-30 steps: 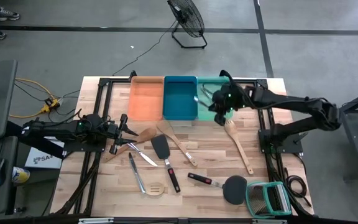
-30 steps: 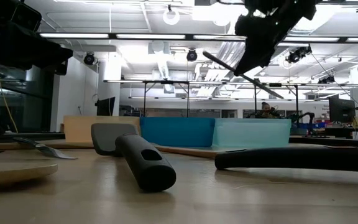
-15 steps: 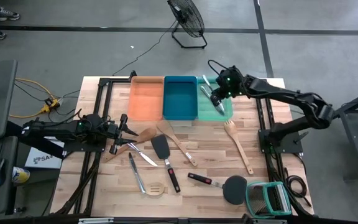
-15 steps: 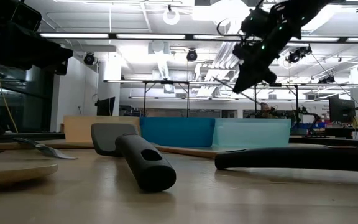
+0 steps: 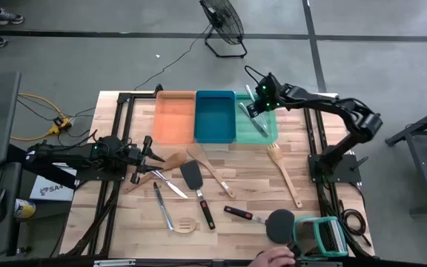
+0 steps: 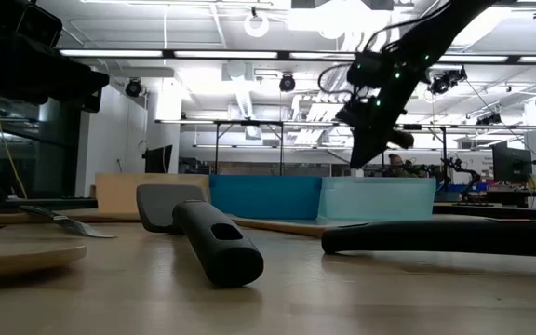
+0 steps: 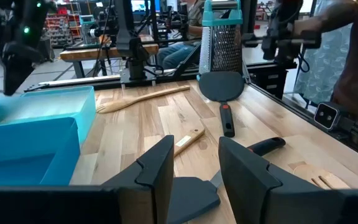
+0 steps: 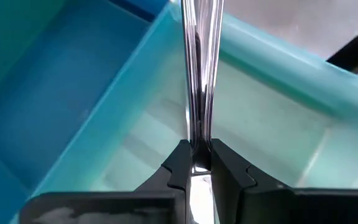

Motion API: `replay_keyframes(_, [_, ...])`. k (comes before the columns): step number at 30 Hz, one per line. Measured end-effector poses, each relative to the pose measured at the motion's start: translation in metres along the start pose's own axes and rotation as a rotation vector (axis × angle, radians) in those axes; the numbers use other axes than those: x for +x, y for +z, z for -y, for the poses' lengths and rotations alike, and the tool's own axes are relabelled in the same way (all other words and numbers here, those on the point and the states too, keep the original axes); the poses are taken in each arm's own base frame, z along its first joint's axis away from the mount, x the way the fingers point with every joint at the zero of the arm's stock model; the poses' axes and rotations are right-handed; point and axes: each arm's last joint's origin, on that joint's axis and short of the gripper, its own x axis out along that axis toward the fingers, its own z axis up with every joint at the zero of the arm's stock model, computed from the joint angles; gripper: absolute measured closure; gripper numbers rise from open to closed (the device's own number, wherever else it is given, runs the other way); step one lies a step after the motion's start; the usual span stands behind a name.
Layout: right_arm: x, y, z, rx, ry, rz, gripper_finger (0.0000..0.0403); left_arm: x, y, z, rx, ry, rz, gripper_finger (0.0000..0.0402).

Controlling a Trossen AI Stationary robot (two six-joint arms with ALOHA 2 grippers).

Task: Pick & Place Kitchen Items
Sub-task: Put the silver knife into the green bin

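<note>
My right gripper (image 5: 256, 106) hangs over the far part of the teal tray (image 5: 267, 126), shut on a slim silver piece of cutlery (image 8: 197, 74). In the low view it (image 6: 361, 154) is just above the tray's rim. My left gripper (image 7: 194, 171) waits open and level at the table's left side (image 5: 148, 152). Loose on the wood lie a wooden slotted spatula (image 5: 284, 172), a wooden spoon (image 5: 210, 169), a black spatula (image 5: 196, 187), a round black spatula (image 5: 276, 224) and silver cutlery (image 5: 163, 206). My right gripper pinches the silver cutlery's narrow shaft (image 8: 196, 134) between its two fingers. The shaft runs along the fingers, reaching out past their tips and back between them. The fingers slant down from the table's right. The piece is clear of the tray, above the inside of the teal tray.
Orange (image 5: 175, 117), blue (image 5: 215, 117) and teal trays stand side by side at the far edge. A green-framed grater sits at the near right corner, and a person's hand (image 5: 276, 258) is beside it at the near edge.
My right gripper has carried the silver cutlery toward the table's far edge over the teal tray. It has come down and rolled at the wrist, staying shut. A person's hand has come in at the near edge by the grater.
</note>
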Motion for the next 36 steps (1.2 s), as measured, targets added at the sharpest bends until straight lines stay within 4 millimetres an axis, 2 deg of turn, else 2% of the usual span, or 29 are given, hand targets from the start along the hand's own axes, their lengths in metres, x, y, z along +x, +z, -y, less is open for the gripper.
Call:
replay_keyframes(8, [0.029,-0.007,0.007,0.022,-0.042,-0.104,0.0373,0.0,0.0,0.0,0.0,0.0,0.0,0.0277])
replay_keyframes(25, [0.045,-0.017,0.013,0.024,-0.111,-0.186,0.0373,0.0,0.0,0.0,0.0,0.0,0.0,0.0277])
replay_keyframes(36, [0.063,-0.026,0.016,0.026,-0.111,-0.261,0.0373,0.0,0.0,0.0,0.0,0.0,0.0,0.0277])
